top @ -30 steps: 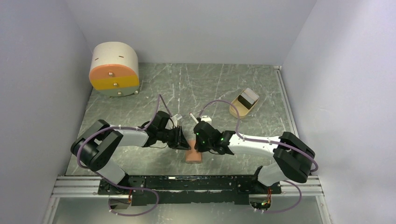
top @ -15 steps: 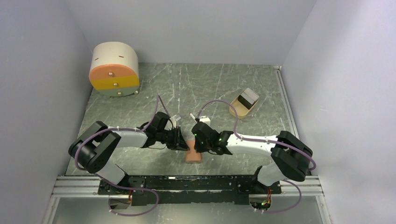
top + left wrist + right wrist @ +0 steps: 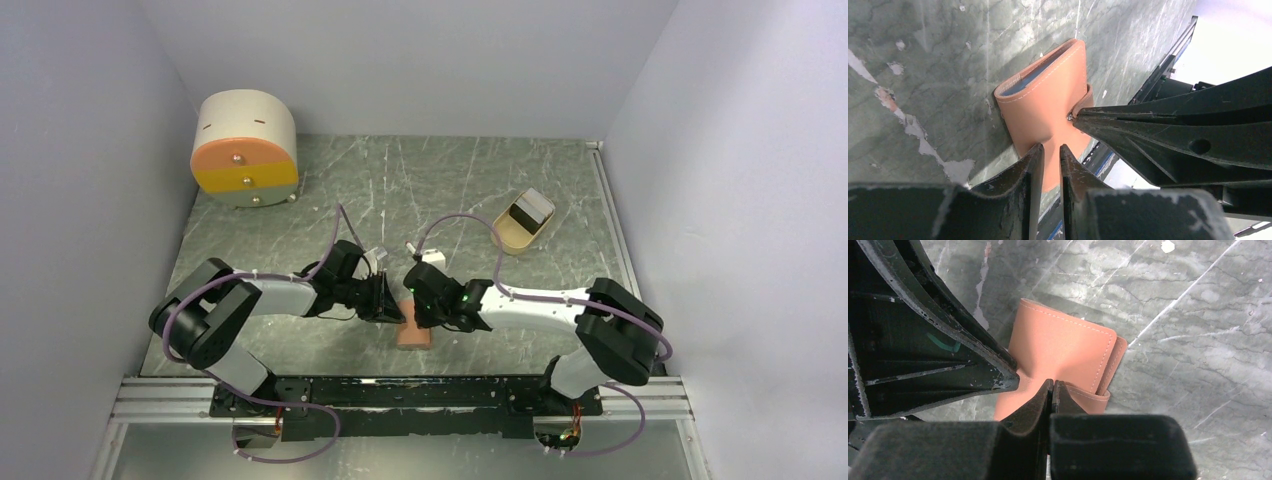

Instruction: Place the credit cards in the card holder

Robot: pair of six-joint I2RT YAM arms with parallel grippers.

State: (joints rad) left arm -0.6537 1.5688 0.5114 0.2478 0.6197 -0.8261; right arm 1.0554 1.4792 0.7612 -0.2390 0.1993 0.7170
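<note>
The tan leather card holder (image 3: pixel 414 336) lies near the table's front edge, and a thin bluish edge (image 3: pixel 1029 82) shows in its open slot. My left gripper (image 3: pixel 1052 150) holds the holder by its left side with a slim gap between the fingers. My right gripper (image 3: pixel 1053 385) is shut, its tips touching the holder's (image 3: pixel 1063 347) side by a small flap (image 3: pixel 1093 397). The two grippers meet over the holder (image 3: pixel 1048 102). The credit cards (image 3: pixel 531 209), one black with a white band, stand in a wooden tray at the back right.
The wooden tray (image 3: pixel 509 238) sits right of centre, behind the right arm. A round cream and orange drawer box (image 3: pixel 245 150) stands in the back left corner. Grey walls close in both sides, and a black rail (image 3: pixel 420 395) runs along the front edge.
The right gripper has crept slightly left toward the left gripper over the holder. The left gripper's gap has narrowed a touch. The holder has stayed in place.
</note>
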